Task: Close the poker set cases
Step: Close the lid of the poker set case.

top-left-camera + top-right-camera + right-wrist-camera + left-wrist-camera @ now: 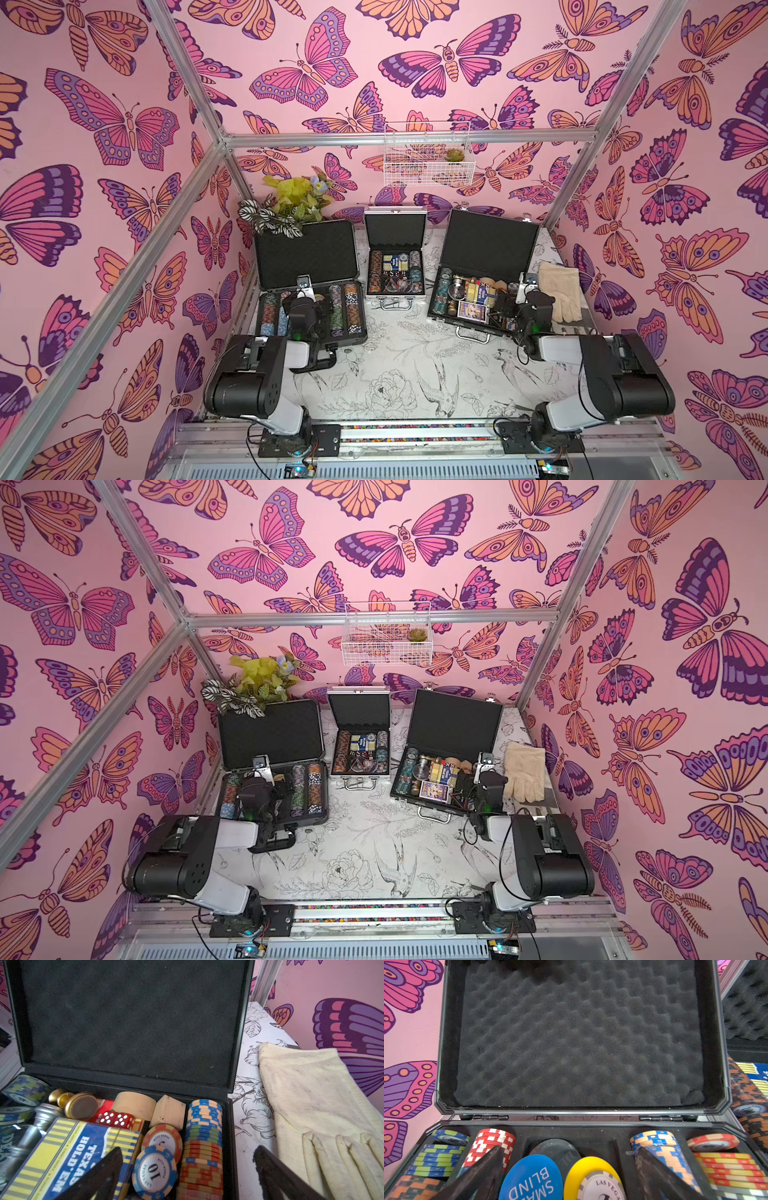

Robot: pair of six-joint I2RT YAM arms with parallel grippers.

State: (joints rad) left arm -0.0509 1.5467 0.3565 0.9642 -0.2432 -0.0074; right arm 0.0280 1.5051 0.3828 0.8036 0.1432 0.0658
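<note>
The left gripper point(570, 1149) has its jaws spread wide and holds nothing. Between its fingers lie a blue "SMALL BLIND" disc point(532, 1178) and a yellow-rimmed chip point(591, 1176). One fingertip stands over the red-and-white chip stack point(494, 1140), the other over the blue-and-peach chip stack point(654, 1142); whether they touch the chips cannot be told. All of this sits in the tray of the large dark-grey case point(581, 1032). Just ahead of the fingertips, past the hinges, its lid stands upright with its egg-crate foam facing the jaws.

The right gripper point(188, 1148) is likewise fully spread and empty. Between its fingers lie a "10" chip point(154, 1172) and a row of mixed chips point(202, 1147) against the side wall of the wide black case point(128, 1018). One finger is over the "TEXAS HOLD'EM" card box point(68, 1157) inside that case. The other is outside the wall, above the table point(249, 1053), with a cream glove point(311, 1095) just beyond it. Ahead of the jaws the case's lid stands open, its flat dark lining towards them.

In both top views the small silver case point(395, 230) lies between the two grippers, apart from each, with its lid up.
</note>
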